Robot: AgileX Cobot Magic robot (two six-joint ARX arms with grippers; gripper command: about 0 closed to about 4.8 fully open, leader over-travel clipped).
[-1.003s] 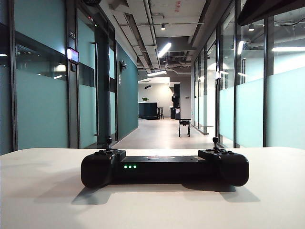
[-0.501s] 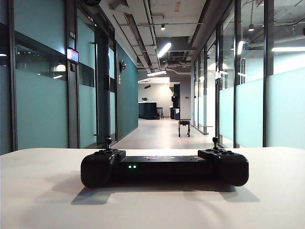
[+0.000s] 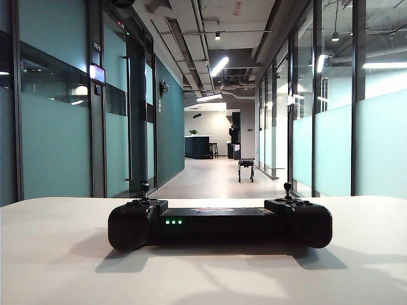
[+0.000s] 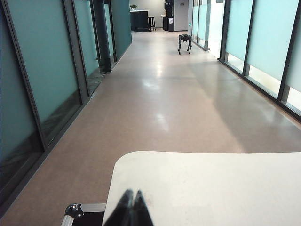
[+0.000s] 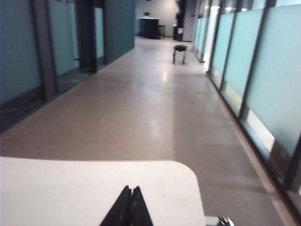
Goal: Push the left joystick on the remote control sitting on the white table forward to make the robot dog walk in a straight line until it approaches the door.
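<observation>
We judge the walk largely done: the white table (image 3: pixel 57 254) holds the remote control (image 3: pixel 219 223), left joystick (image 3: pixel 145 188) upright and untouched, with the robot dog (image 3: pixel 246 169) far down the corridor at twelve o'clock. Only the wrist views show the left gripper (image 4: pixel 130 207) and right gripper (image 5: pixel 129 205), both pinched together, empty, over the table's far corners.

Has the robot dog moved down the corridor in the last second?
No. In the exterior view the robot dog stands in the same spot against the glass partition on its right as before, far down the hallway beyond the remote control.
</observation>
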